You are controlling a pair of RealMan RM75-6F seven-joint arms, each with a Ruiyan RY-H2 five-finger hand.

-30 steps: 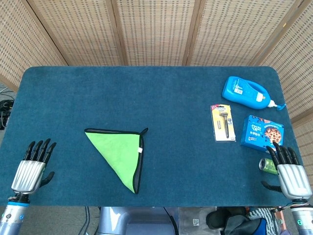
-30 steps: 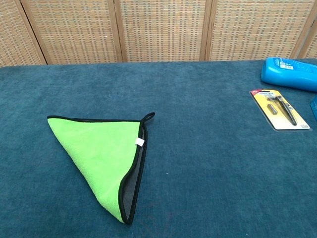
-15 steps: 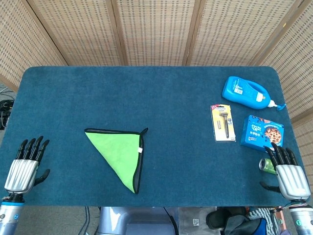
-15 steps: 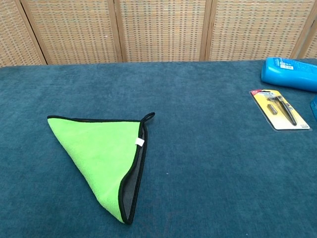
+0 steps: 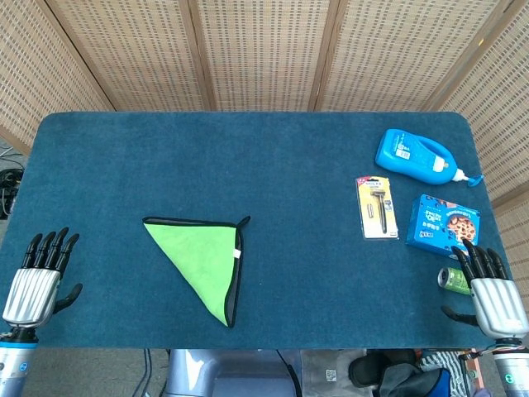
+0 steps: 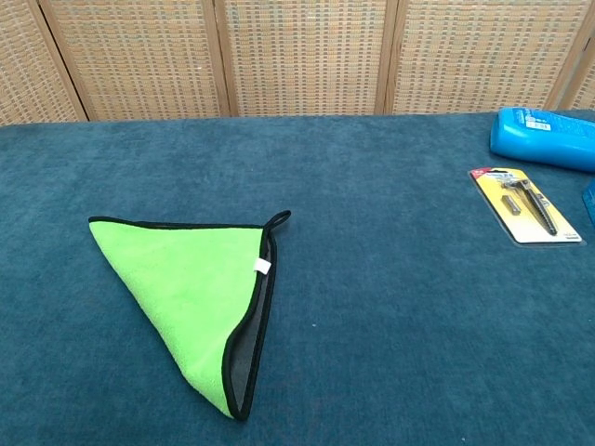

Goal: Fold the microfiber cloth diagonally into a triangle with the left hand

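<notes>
The cloth lies on the bench already folded into a triangle, so the fold looks done, with both the left hand and right hand empty, fingers spread.

Staged lab tabletop, blue carpeted table, woven rattan screen behind, household props, detergent bottle, packaged razor

Woven screen behind blue table
</notes>
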